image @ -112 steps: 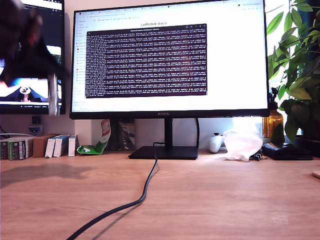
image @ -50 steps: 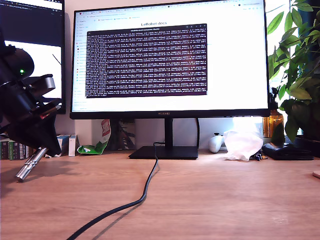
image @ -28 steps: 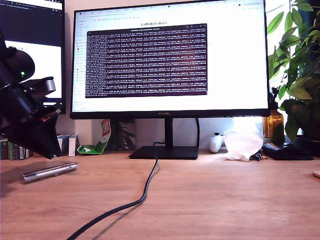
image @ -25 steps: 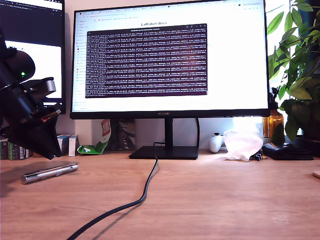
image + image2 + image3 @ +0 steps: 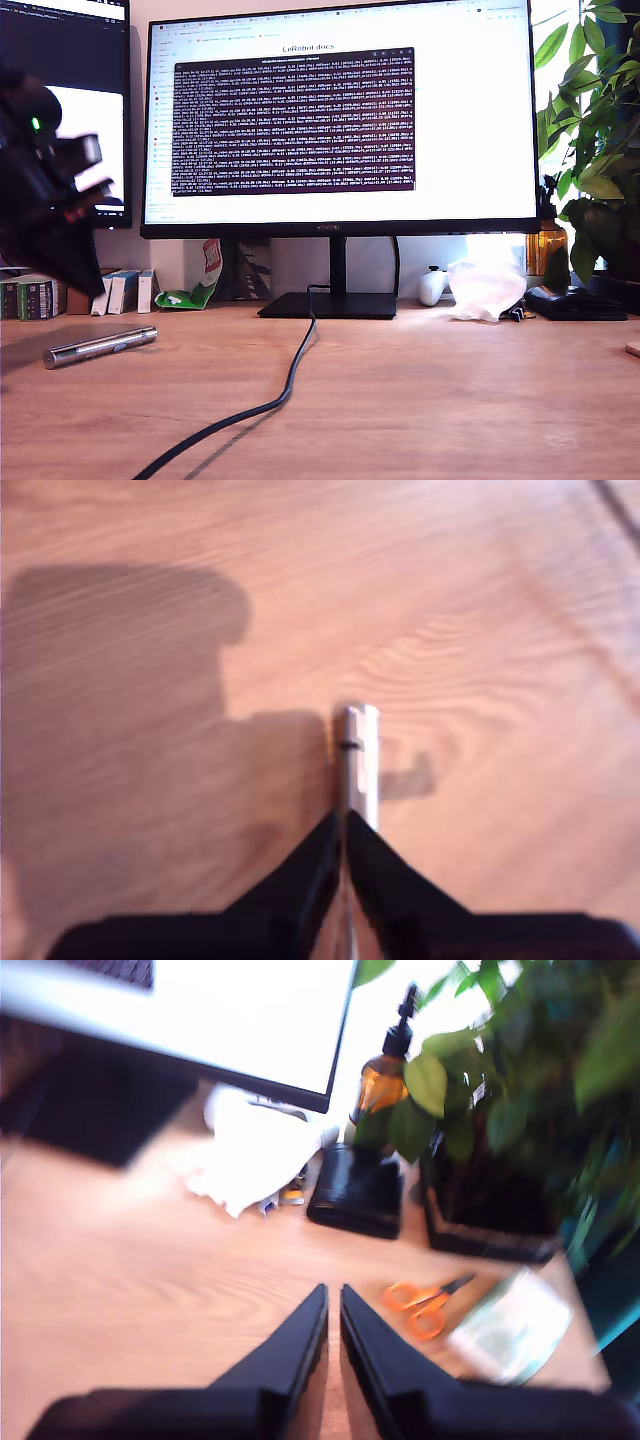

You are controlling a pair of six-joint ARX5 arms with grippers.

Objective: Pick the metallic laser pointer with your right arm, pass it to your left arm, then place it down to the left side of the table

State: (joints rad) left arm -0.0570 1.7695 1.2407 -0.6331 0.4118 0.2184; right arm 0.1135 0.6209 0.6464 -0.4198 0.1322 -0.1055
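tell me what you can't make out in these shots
- My first gripper: motion blur in the exterior view smears the arm's detail.
- Metallic laser pointer: in the first wrist view my jaws cover its near end.
- Text on the monitor: too small to read.
- My second gripper: outside the exterior view's frame; its wrist view is blurred.

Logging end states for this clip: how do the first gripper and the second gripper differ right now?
My first gripper hangs over the metallic laser pointer, which lies flat on the table at the exterior view's left; my second gripper has only bare wood under it. The first looks at plain tabletop, the second toward orange scissors and a plant. Both have jaws nearly together and hold nothing.
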